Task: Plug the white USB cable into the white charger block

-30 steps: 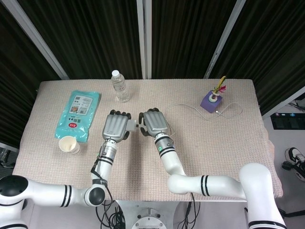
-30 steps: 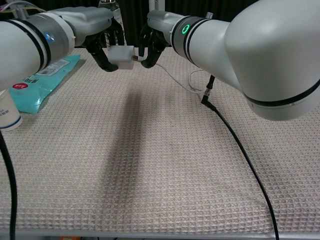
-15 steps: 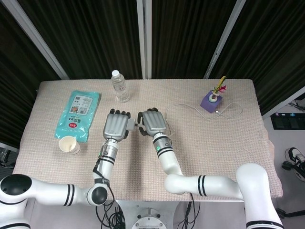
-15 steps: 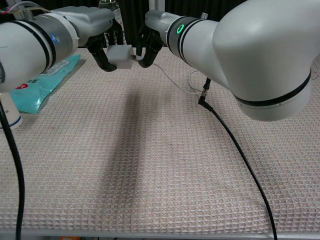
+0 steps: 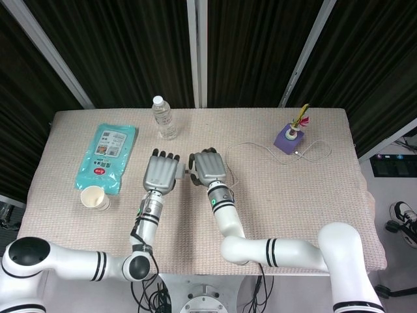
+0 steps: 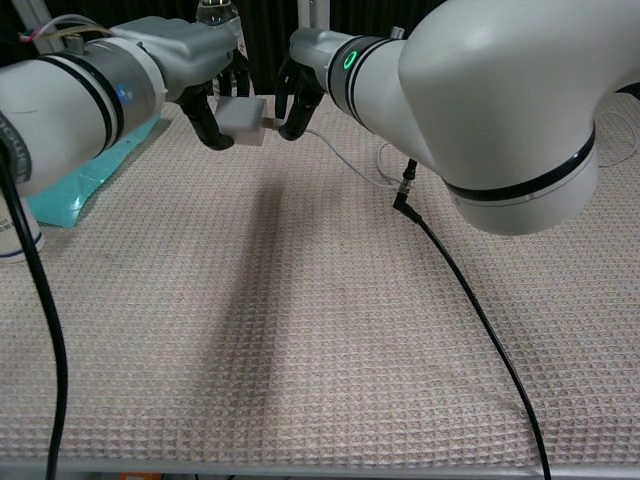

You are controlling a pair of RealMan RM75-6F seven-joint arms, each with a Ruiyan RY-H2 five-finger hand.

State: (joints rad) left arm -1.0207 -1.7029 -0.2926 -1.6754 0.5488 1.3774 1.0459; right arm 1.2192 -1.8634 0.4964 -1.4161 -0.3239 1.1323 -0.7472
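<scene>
The white charger block is held above the table in my left hand, whose fingers wrap it from the left. My right hand pinches the USB plug of the white cable and holds it against the block's right face. Some of the plug's metal still shows outside the block. From the head view the left hand and right hand are side by side with the block between them. The cable trails right across the cloth.
A water bottle stands behind the hands. A teal wipes pack and a paper cup lie at the left. A purple holder stands at the back right. A black cable runs across the near cloth.
The two hands have closed in on each other. The gap between plug and block has shrunk to contact.
</scene>
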